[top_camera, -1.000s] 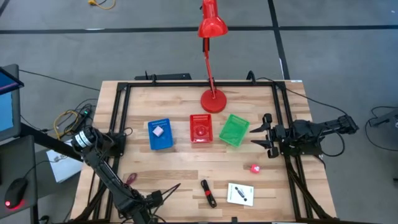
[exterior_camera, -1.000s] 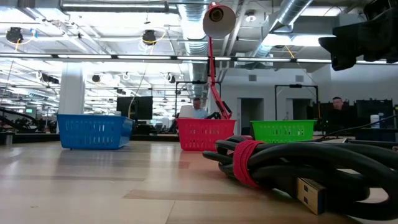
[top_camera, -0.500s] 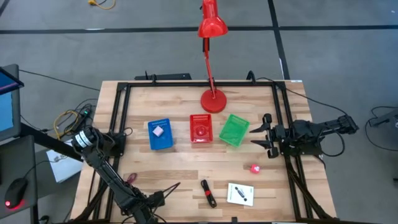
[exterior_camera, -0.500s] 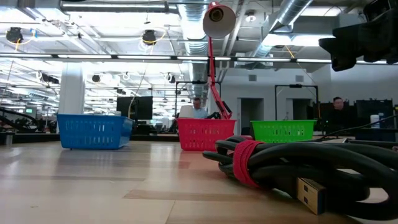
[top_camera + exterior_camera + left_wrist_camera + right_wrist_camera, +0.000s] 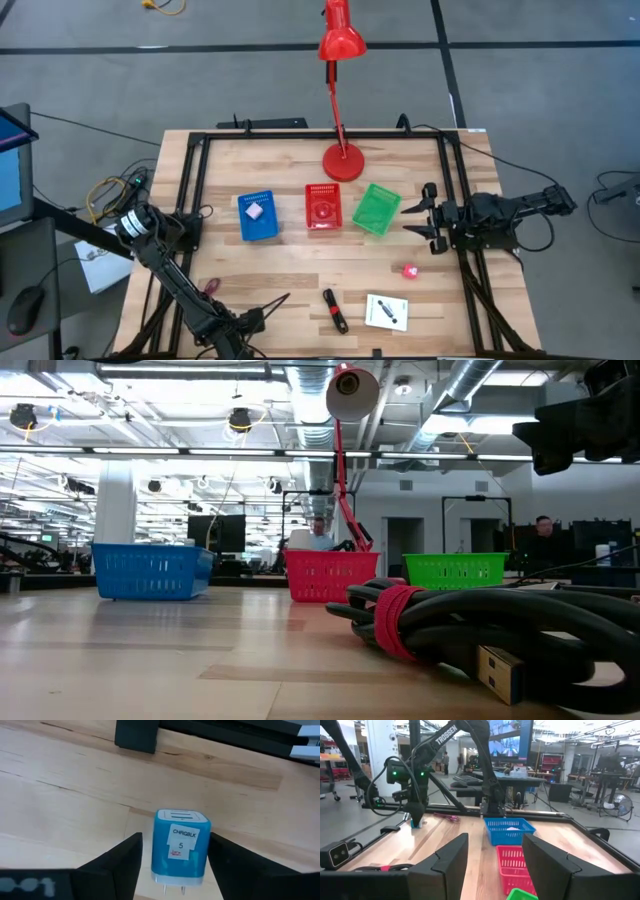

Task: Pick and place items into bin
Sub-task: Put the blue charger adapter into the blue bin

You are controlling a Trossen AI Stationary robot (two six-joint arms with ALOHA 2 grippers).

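A small blue charger cube (image 5: 180,847) with a white label lies on the wood near the table's near-left corner. My left gripper (image 5: 175,840) (image 5: 248,320) is open and points down, one finger on either side of the cube with a gap on both sides. My right gripper (image 5: 418,215) (image 5: 495,845) is open and hovers beside the green bin (image 5: 376,209). A pink cube (image 5: 254,211) lies in the blue bin (image 5: 257,230). A red ball-like piece (image 5: 409,270), a bundled black cable with a red strap, a white card (image 5: 386,312) and a maroon cord (image 5: 210,287) lie on the table.
The red bin (image 5: 322,222) stands between the blue and green bins, with a small red thing inside. The red desk lamp's base (image 5: 344,162) sits behind them. A black frame (image 5: 196,180) rims the table. In the low view the bundled black cable (image 5: 480,625) shows close by.
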